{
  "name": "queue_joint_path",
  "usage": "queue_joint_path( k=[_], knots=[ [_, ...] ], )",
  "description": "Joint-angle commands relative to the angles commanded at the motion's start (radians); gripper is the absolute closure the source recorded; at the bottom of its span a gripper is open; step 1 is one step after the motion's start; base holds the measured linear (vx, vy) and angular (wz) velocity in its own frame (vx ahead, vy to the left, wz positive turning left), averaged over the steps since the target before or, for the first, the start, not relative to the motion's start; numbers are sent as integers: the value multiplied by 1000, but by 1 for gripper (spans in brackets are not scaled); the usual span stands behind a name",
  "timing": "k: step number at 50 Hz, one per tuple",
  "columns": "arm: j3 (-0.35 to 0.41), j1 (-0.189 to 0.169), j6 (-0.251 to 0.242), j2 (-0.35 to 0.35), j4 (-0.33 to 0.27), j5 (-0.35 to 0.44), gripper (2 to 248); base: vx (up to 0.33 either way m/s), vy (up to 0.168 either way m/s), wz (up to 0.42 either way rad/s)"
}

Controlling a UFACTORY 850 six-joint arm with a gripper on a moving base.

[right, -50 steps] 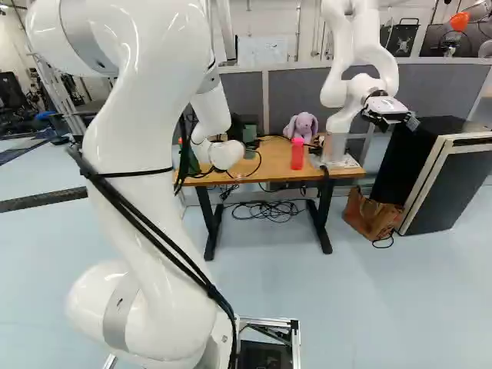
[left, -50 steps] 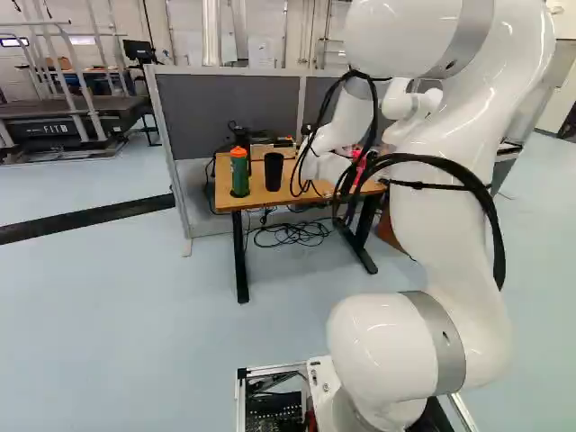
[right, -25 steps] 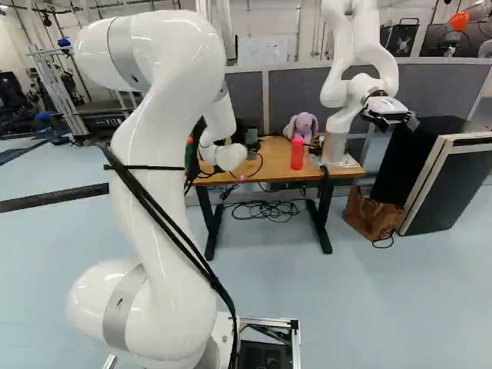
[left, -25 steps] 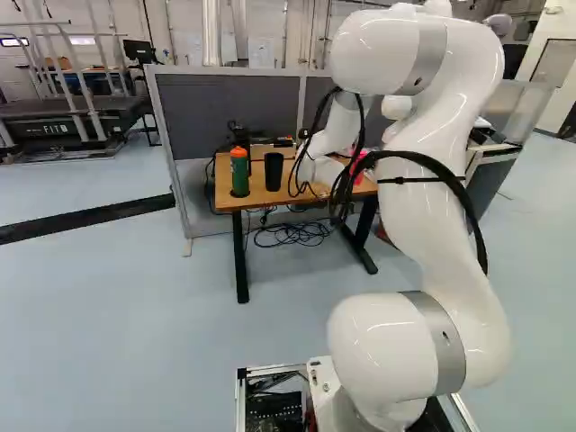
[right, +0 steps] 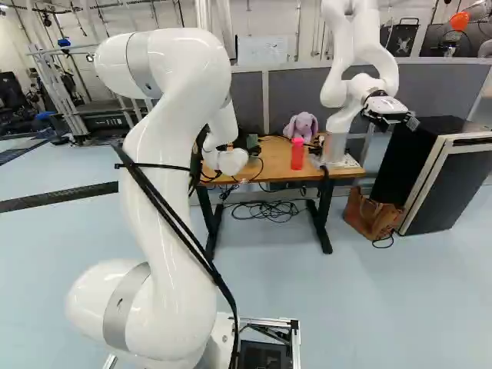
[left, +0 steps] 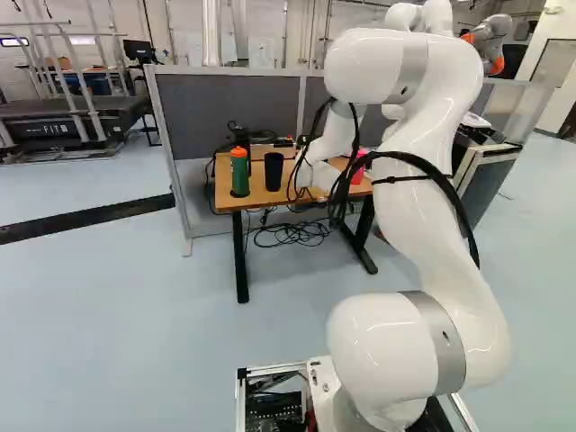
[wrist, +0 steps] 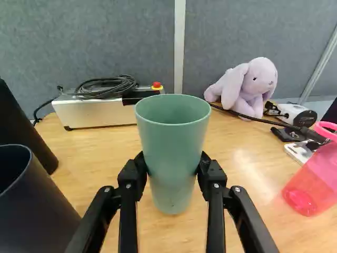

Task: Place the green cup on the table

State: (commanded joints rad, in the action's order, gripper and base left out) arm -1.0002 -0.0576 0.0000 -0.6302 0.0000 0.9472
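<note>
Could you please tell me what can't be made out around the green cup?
- Whether the green cup's base touches the table: wrist view, slanting angle leaves it unclear.
- The cup's inside bottom: wrist view, hidden by its near wall.
- The claw: left base view, hidden behind the arm.
- Dark cylinder's top: cut off by wrist view's edge.

This is a robotics lab: another robot point(right: 354, 84) stands on a wooden counter point(right: 269, 159), with a control box point(wrist: 97, 112) and grey partitions point(left: 229, 108) behind.
</note>
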Motion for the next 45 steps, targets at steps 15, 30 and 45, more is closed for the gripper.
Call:
queue_joint_path(
  k=[15,30,45],
  knots=[
    [-8,0,0,-31,0,0,133,0,0,0],
    [-9,0,0,-35,0,0,74,0,0,0],
    [-9,0,0,-35,0,0,3,0,0,0]
  ],
)
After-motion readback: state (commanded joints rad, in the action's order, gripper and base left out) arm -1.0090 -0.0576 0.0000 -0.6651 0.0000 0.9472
